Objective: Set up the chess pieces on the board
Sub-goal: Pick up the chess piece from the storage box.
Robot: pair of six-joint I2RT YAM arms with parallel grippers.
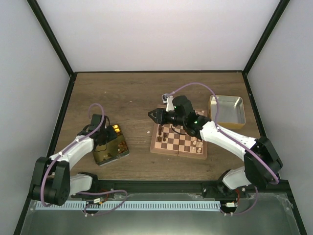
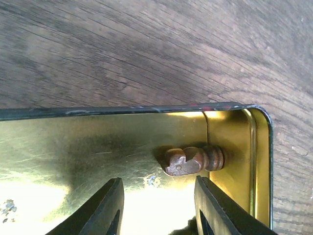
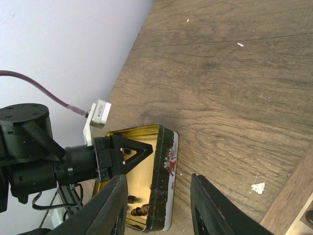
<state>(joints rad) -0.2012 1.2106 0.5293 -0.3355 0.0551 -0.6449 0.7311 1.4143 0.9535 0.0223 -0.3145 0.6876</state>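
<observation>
The board (image 1: 188, 147) lies in the middle of the table with several chess pieces (image 1: 172, 130) standing on it. In the left wrist view a dark brown knight (image 2: 193, 160) lies on its side in a corner of the gold tin (image 2: 73, 147). My left gripper (image 2: 159, 210) hangs open just short of the knight, which is not between the fingers. My right gripper (image 3: 161, 208) is open and empty over bare table, off the board's far left corner (image 3: 301, 205). From above, the left gripper (image 1: 107, 143) is inside the gold tin (image 1: 122, 151) and the right gripper (image 1: 150, 115) points left.
More dark pieces (image 3: 137, 210) lie in the gold tin (image 3: 166, 166), whose black printed wall faces the board. A silver tin (image 1: 229, 111) stands at the right, beyond the board. Black frame posts and pale walls enclose the table.
</observation>
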